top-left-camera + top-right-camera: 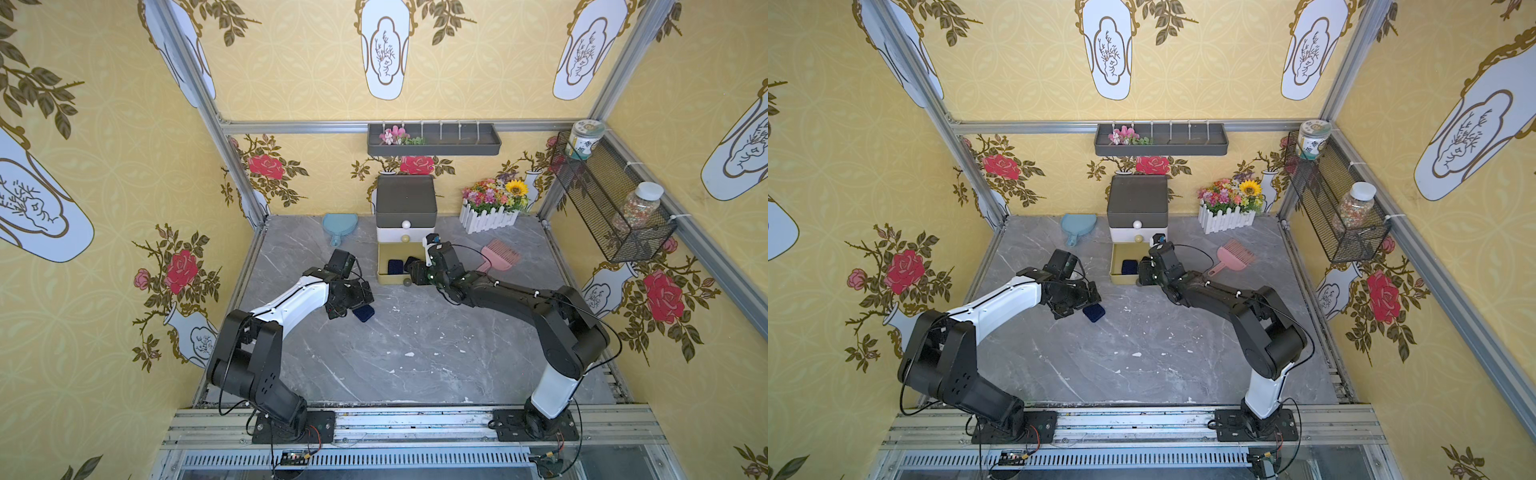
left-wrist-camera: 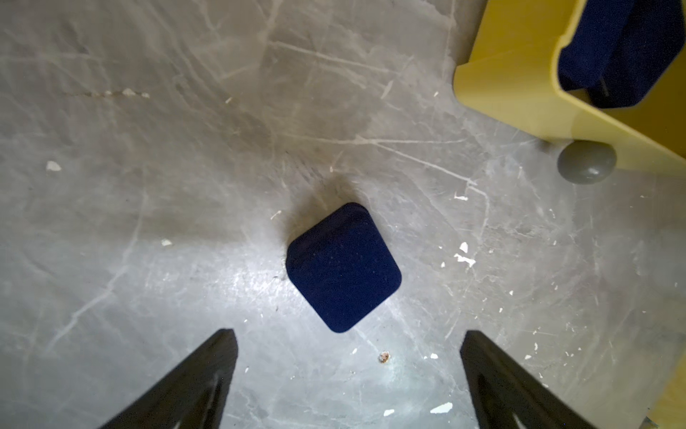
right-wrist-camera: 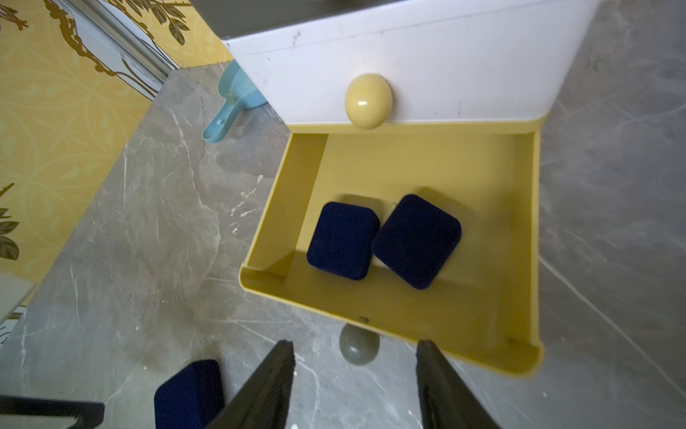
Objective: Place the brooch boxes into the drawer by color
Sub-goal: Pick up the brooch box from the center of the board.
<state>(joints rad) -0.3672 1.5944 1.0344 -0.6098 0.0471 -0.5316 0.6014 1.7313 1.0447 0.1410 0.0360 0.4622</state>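
Both top views look steeply down from high above the front edge of the table, facing the back wall, far enough to show the whole table and the chest of drawers. The left wrist camera looks down from close above a navy box on the table. The right wrist camera looks down closely into the open yellow drawer. Both wrist views share that box and the drawer's front.

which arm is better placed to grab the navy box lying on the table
Left. The left tool, open, hovers over the navy box, which sits centred just ahead of it in the left wrist view. The right tool, also open and empty, is at the yellow drawer's front, farther from that box.
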